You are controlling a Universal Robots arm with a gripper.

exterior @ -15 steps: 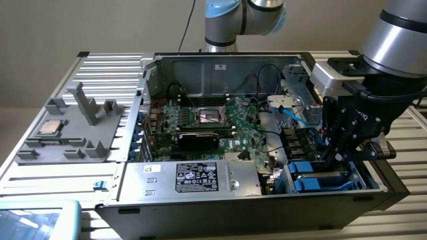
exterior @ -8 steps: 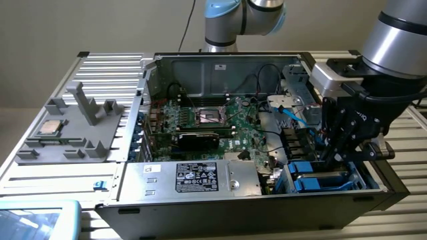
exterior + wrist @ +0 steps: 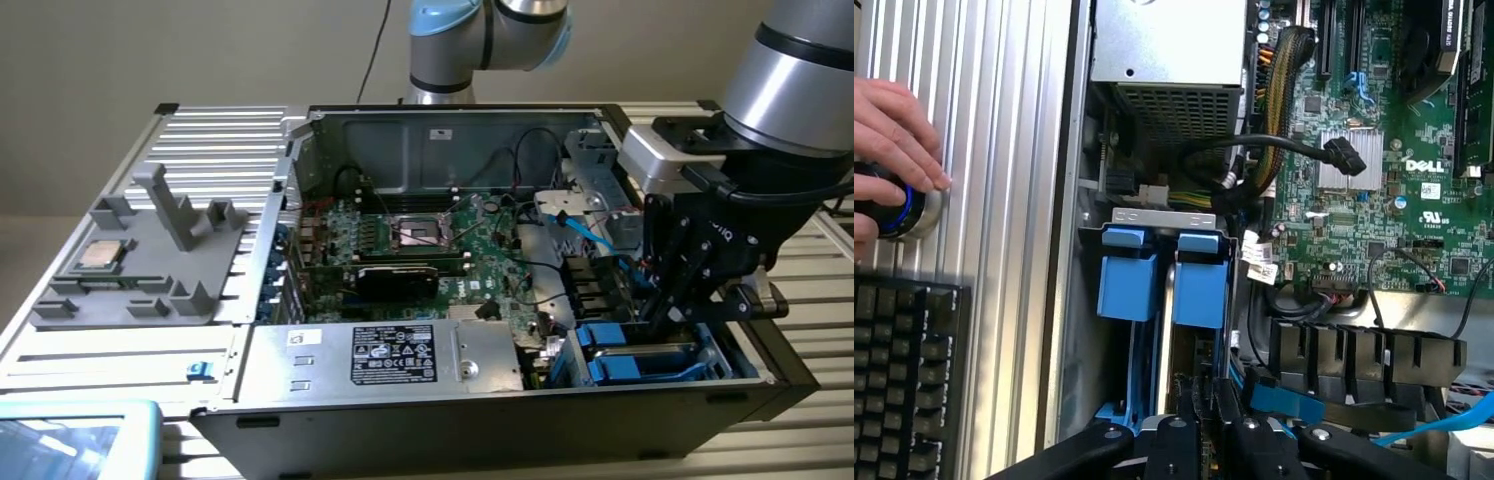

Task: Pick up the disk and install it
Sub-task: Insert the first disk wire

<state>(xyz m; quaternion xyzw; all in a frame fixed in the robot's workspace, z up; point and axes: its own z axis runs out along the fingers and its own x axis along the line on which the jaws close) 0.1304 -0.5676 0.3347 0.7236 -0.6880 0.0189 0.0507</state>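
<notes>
Disk (image 3: pixel 1199 292): standing on edge in the drive bay at the front corner of the computer case (image 3: pixel 441 418), on the exterior view's right. Blue carrier tabs upward, with a strip of silver-grey metal between them. Seen in the exterior view as blue plastic (image 3: pixel 638 364) low in that corner.

Hand (image 3: pixel 663 312): reaching down into the case, right over the blue carrier. Black tips (image 3: pixel 1206 445) close against the near end of the carrier in the wrist view. Nearly shut, but cannot tell whether gripping, and contact with the carrier is not clear either.

Step in hand: judged to be the install stage, not the pick-up, since the disk is already inside the bay and not out on the desk (image 3: pixel 994 150). Whether fully seated: cannot tell.

Next move calls for: by judgement, a straight path along the bay walls with no tilt of the carrier. Also care for the flat blue cable (image 3: pixel 1286 398) and the black cables just beside the bay.

Nearby: green circuit board (image 3: pixel 1374 200) next to the bay, and a large silver box with a black label (image 3: pixel 400 355) along the front of the case.

Outside the case: grey holder (image 3: pixel 147 270) on the desk with a small square chip (image 3: pixel 100 257). Person's hand (image 3: pixel 889 130) resting on a round blue-ringed knob (image 3: pixel 894 208), above a black keyboard (image 3: pixel 904 370).
</notes>
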